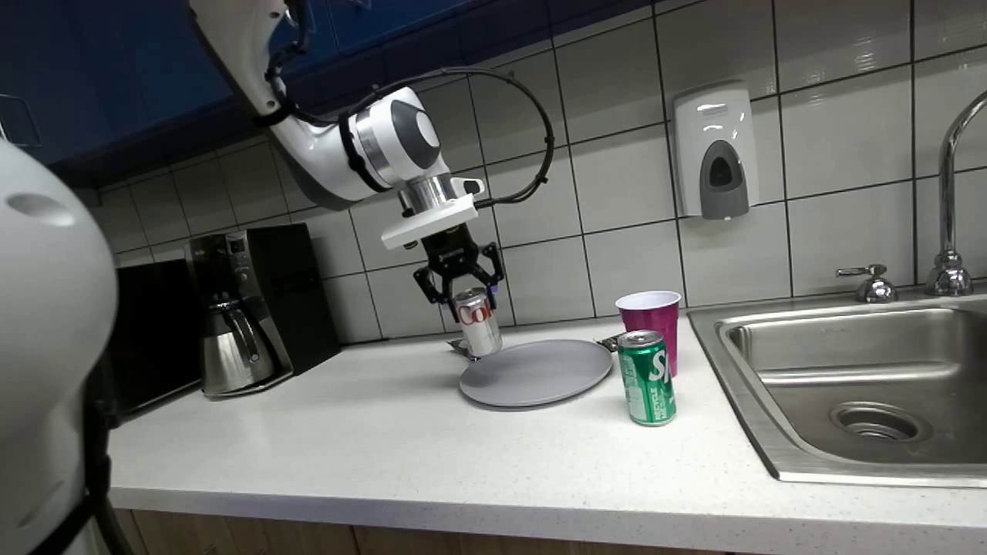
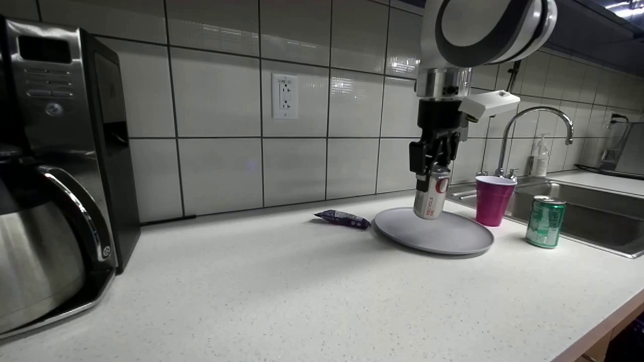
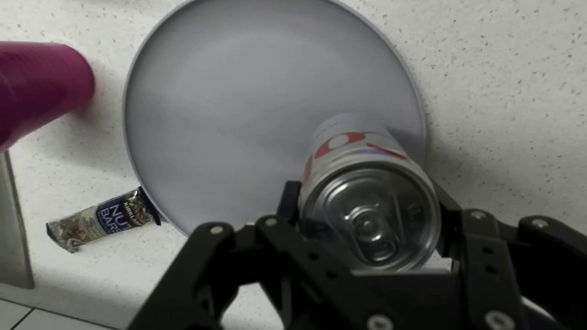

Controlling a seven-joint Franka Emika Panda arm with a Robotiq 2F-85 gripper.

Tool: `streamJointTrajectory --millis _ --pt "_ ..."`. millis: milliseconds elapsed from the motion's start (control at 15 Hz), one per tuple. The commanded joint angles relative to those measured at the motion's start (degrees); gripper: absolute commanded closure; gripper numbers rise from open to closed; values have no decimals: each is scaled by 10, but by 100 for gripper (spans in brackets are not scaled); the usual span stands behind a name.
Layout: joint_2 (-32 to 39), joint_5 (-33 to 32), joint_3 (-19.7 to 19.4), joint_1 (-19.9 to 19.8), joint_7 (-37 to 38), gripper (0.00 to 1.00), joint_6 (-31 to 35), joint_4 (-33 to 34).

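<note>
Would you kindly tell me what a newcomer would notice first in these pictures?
Probably the silver soda can, clasped by the black gripper over the gray plate. The magenta cup and green can would likely come next, standing upright on the pale counter between the plate and the sink.

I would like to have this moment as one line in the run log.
gripper: holding silver can | silver can: over gray plate, contact unclear | nut bar: beside plate | green can: upright
</note>
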Motion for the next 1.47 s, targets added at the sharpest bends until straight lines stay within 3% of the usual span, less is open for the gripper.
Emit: streamJointTrajectory --millis 0,1400 --pt "39 18 -1 -13 -32 60 -12 56" --pt "140 58 2 -28 -53 60 -22 149"
